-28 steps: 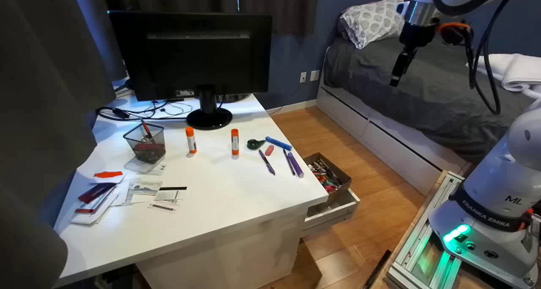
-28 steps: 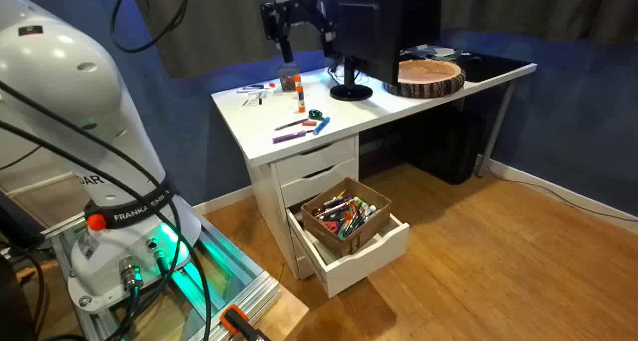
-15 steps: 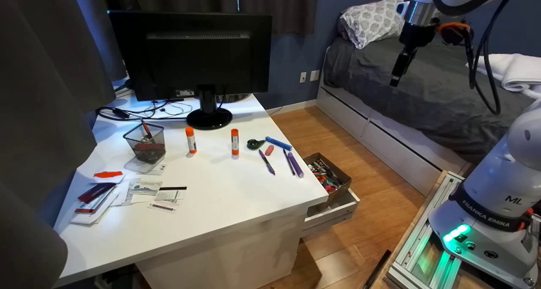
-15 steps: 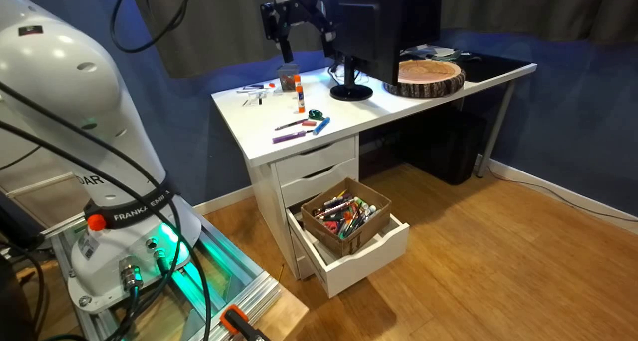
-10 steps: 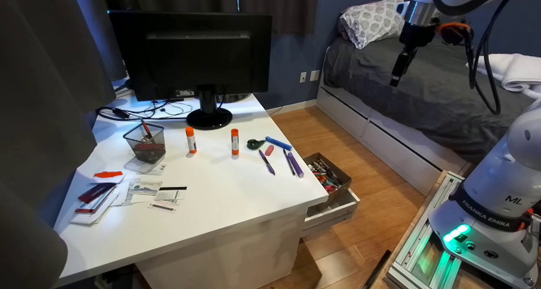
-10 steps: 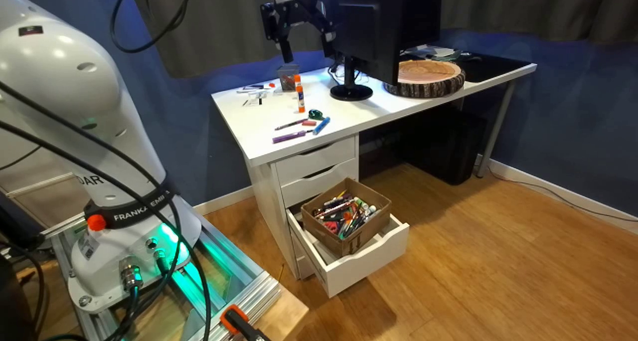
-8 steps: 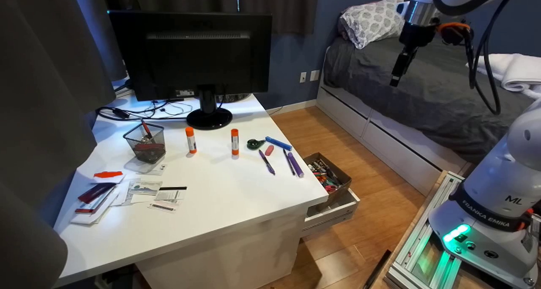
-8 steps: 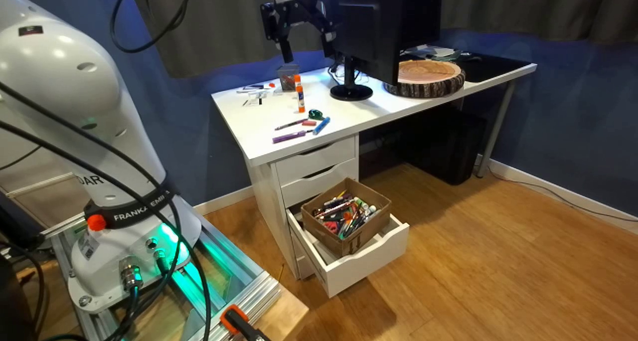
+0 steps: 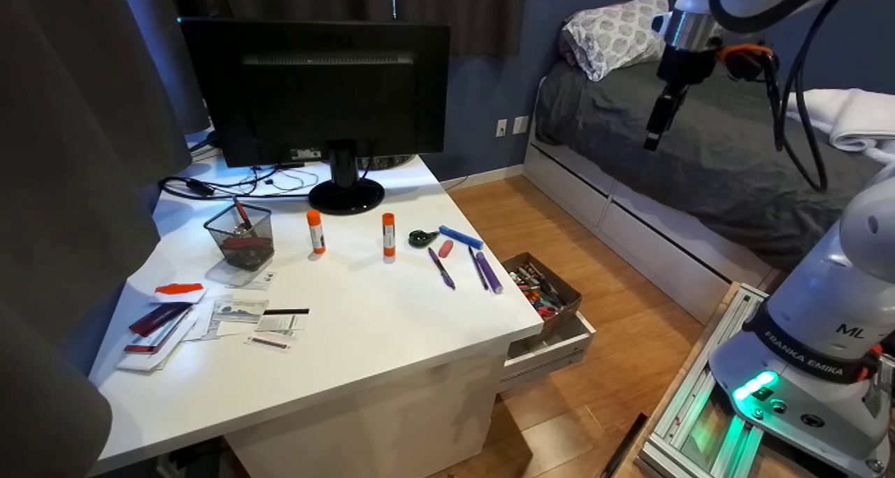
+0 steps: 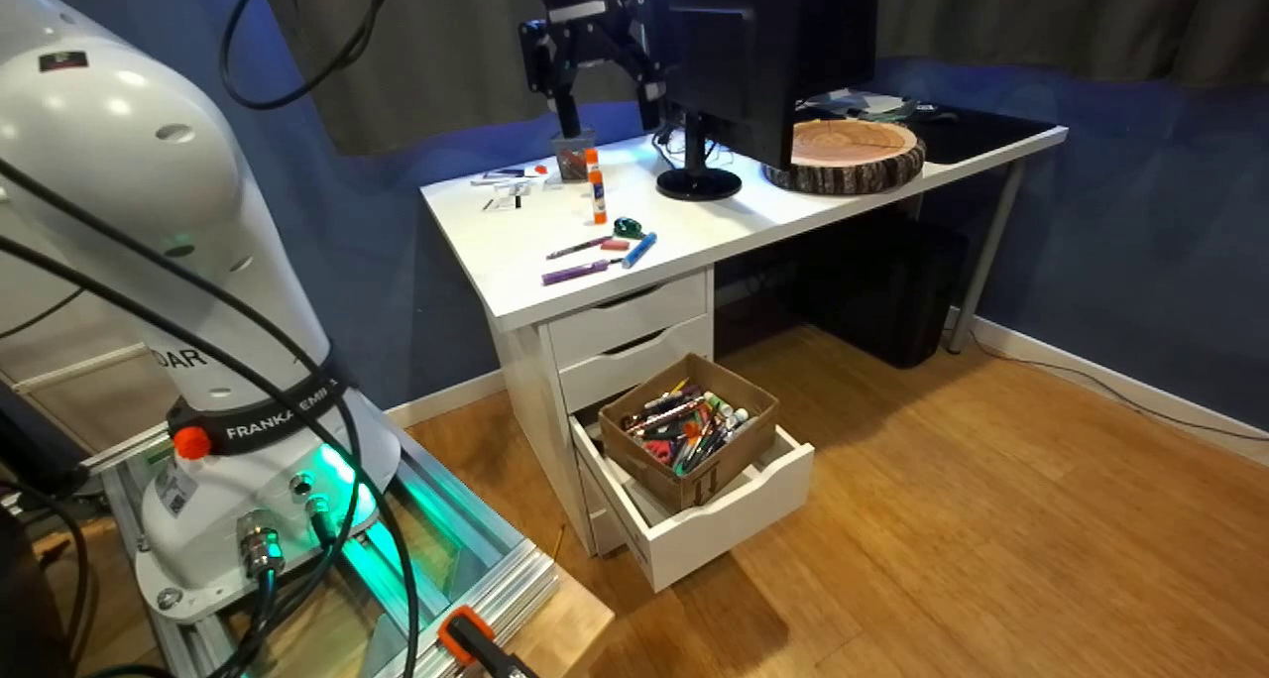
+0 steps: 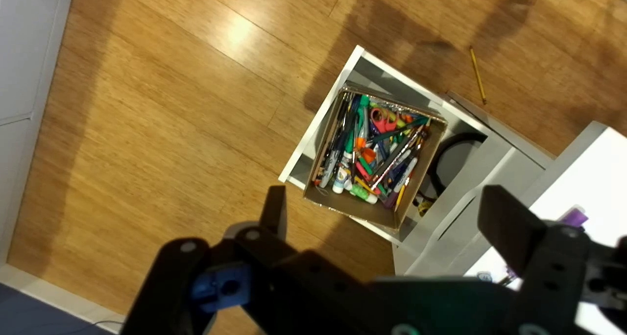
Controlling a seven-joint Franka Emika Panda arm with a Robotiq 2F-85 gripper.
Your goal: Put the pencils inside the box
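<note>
Thin pens lie at the desk's edge in an exterior view: a purple-dark pen (image 9: 442, 268) and a thin dark stick (image 9: 477, 268), beside a thick purple marker (image 9: 489, 273) and a thick blue marker (image 9: 461, 237). The purple marker (image 10: 575, 272) and blue marker (image 10: 639, 250) also show in an exterior view. The brown cardboard box (image 10: 734, 460) stands in the open drawer, full of pens, markers and scissors; the wrist view shows the box (image 11: 352, 205) from above. My gripper (image 10: 610, 123) is open and empty, high above the box and away from the desktop; its fingers (image 11: 384, 196) are wide apart.
The open white drawer (image 10: 734, 534) juts from the desk (image 9: 391, 324). A monitor (image 9: 314, 93), upright glue sticks (image 9: 389, 235), a mesh cup (image 9: 241, 237), a green item (image 9: 421, 238) and a pink eraser (image 9: 446, 248) are on top. A yellow pencil (image 11: 477, 75) lies on the floor.
My gripper has moved slightly downward in the last half second after holding still. It stays open. The objects on the desk and the box have not moved.
</note>
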